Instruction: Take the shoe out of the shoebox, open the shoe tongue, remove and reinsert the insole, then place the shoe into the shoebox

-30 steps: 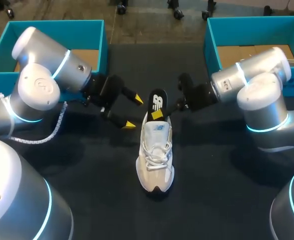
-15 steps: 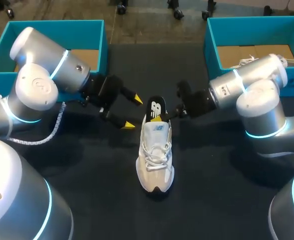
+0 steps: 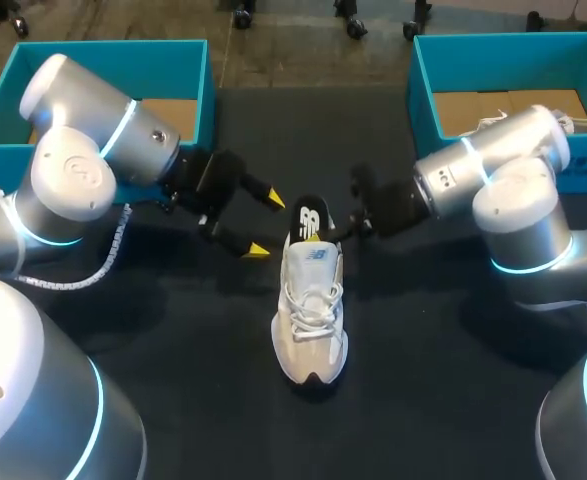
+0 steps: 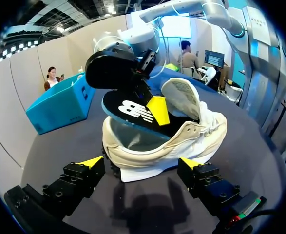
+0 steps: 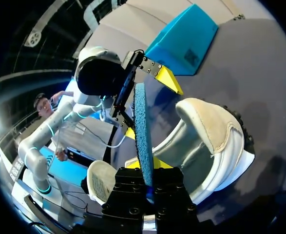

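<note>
A white sneaker (image 3: 309, 310) stands on the dark table, toe toward me. Its black insole (image 3: 311, 218), blue underneath, pokes up slanted out of the heel opening. My right gripper (image 3: 325, 234) is shut on the insole's edge just above the heel. In the right wrist view the insole (image 5: 143, 126) runs edge-on out from my right gripper (image 5: 147, 171), over the shoe's heel (image 5: 213, 129). My left gripper (image 3: 265, 224) stands open to the left of the heel, touching nothing. In the left wrist view, the shoe (image 4: 172, 141), with its tongue (image 4: 181, 96) lifted, sits just ahead of my left gripper (image 4: 142, 164).
A teal shoebox (image 3: 108, 60) stands at the back left behind my left arm. A second teal box (image 3: 503, 55) stands at the back right, with something white inside. Open dark table lies in front of the shoe.
My right gripper has closed tighter on the insole and carried it down, so less of it sticks up above the heel. The left arm and the shoe have not moved.
</note>
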Controlling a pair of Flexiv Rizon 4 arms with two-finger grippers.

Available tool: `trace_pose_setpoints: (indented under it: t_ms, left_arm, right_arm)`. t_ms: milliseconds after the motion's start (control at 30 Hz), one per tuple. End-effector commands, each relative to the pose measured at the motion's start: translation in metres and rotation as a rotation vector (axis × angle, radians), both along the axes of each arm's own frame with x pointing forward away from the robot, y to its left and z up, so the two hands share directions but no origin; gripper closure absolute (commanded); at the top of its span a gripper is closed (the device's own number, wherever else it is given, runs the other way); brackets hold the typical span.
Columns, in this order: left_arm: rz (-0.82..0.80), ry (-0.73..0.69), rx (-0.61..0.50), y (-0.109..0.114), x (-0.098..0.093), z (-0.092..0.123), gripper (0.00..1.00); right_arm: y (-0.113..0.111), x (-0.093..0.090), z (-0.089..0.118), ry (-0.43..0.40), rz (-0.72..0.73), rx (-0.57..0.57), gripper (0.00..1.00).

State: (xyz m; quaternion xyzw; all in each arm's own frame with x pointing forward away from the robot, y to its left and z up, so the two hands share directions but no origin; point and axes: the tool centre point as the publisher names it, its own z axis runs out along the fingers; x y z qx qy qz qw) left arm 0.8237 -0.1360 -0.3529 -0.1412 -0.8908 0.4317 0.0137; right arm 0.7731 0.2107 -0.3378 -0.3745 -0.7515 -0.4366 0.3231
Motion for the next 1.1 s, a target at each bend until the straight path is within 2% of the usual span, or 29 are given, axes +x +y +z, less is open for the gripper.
trace_pose_setpoints:
  t_ms: [33, 133, 167, 200, 233, 333, 700, 767, 867, 933, 1000, 1067, 1100]
  left_arm:
    - [0.000, -0.001, 0.000, 0.001, -0.001, 0.001, 0.00]
    - [0.000, -0.001, 0.000, 0.001, -0.001, 0.001, 0.00]
    - [0.000, -0.001, 0.000, 0.001, -0.001, 0.001, 0.00]
    - [0.000, -0.001, 0.000, 0.001, -0.001, 0.001, 0.00]
    - [0.000, -0.001, 0.000, 0.001, -0.001, 0.001, 0.00]
    - [0.000, -0.001, 0.000, 0.001, -0.001, 0.001, 0.00]
    - [0.000, -0.001, 0.000, 0.001, -0.001, 0.001, 0.00]
    - [0.000, -0.001, 0.000, 0.001, -0.001, 0.001, 0.00]
    - [0.000, -0.001, 0.000, 0.001, -0.001, 0.001, 0.00]
    - [0.000, -0.001, 0.000, 0.001, -0.001, 0.001, 0.00]
    - [0.000, -0.001, 0.000, 0.001, -0.001, 0.001, 0.00]
    - [0.000, -0.001, 0.000, 0.001, -0.001, 0.001, 0.00]
    - [0.000, -0.001, 0.000, 0.001, -0.001, 0.001, 0.00]
  right_arm:
    - [0.004, 0.002, 0.006, 0.001, 0.006, -0.019, 1.00]
    - [0.006, 0.004, 0.009, -0.001, 0.015, -0.028, 1.00]
    - [0.007, 0.005, 0.010, 0.000, 0.016, -0.029, 0.96]
    - [0.008, 0.006, 0.012, -0.002, 0.017, -0.032, 0.75]
    - [0.008, 0.007, 0.014, -0.006, 0.017, -0.032, 0.61]
    - [0.006, 0.009, 0.020, -0.013, 0.017, -0.043, 0.51]
    - [-0.016, 0.010, 0.023, -0.003, -0.009, -0.055, 0.52]
    - [-0.016, 0.014, 0.020, 0.015, 0.003, -0.061, 0.56]
    - [-0.014, 0.018, 0.019, 0.021, 0.017, -0.060, 0.58]
    - [-0.014, 0.020, 0.018, 0.027, 0.023, -0.063, 0.62]
    - [-0.012, 0.023, 0.016, 0.034, 0.031, -0.068, 0.77]
    - [-0.011, 0.024, 0.016, 0.036, 0.033, -0.068, 0.84]
    - [-0.010, 0.025, 0.016, 0.036, 0.035, -0.067, 0.96]
